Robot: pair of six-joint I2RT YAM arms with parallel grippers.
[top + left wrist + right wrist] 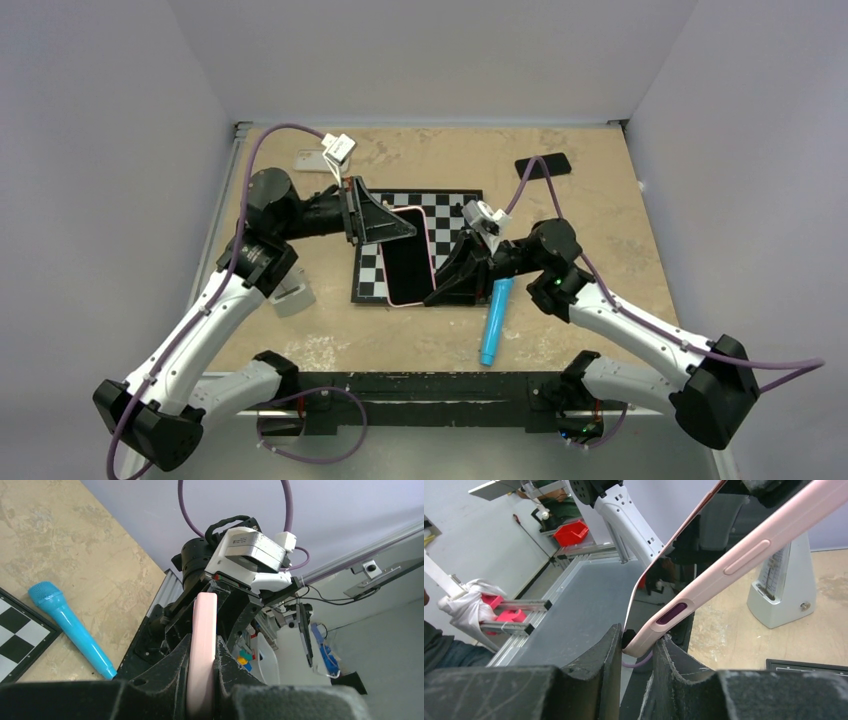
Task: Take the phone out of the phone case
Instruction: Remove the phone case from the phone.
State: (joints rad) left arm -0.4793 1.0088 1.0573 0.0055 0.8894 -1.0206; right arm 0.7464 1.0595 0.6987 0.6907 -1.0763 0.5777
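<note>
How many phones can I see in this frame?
2. One in the pink case, gripped over the checkerboard by the left gripper and right gripper; one black phone lying flat far right. A pale flat object far left might be another.

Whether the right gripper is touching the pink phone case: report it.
Touching. Right wrist view: a corner of the pink phone case sits pinched between both fingers of the right gripper.

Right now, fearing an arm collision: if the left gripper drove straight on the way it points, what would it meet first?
The left gripper, shut on the pink phone case, points along it at the right gripper holding the other end; probably that gripper comes first, though depth is unclear.
</note>
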